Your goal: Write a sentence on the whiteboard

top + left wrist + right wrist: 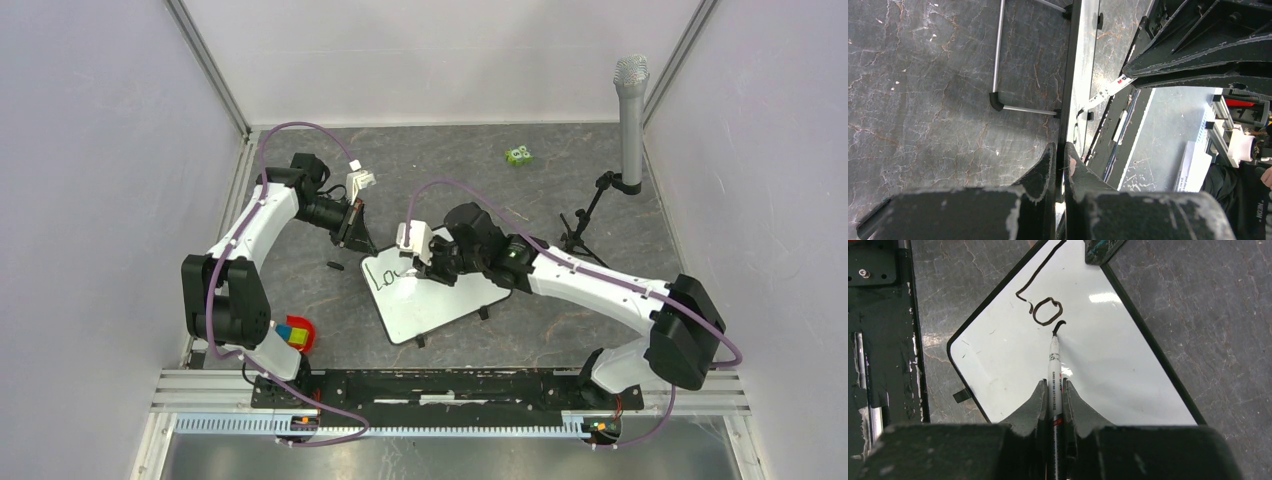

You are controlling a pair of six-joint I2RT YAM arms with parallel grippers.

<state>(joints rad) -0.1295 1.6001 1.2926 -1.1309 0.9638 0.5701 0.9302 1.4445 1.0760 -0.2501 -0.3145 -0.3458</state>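
Lab cell: white walls (90, 140), aluminium framing (190, 392)

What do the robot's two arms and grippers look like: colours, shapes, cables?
The left arm and right arm have white shells with black joints. A thin purple cable runs along each. The left gripper and right gripper have black tapered fingers with scuffed edges.

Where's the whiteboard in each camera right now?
Top external: whiteboard lies centre, tilted, between the arms.
Left wrist: whiteboard seen edge-on, running up the middle.
Right wrist: whiteboard fills the centre, under the marker.
Shared landmark: left gripper clamped on its edge.
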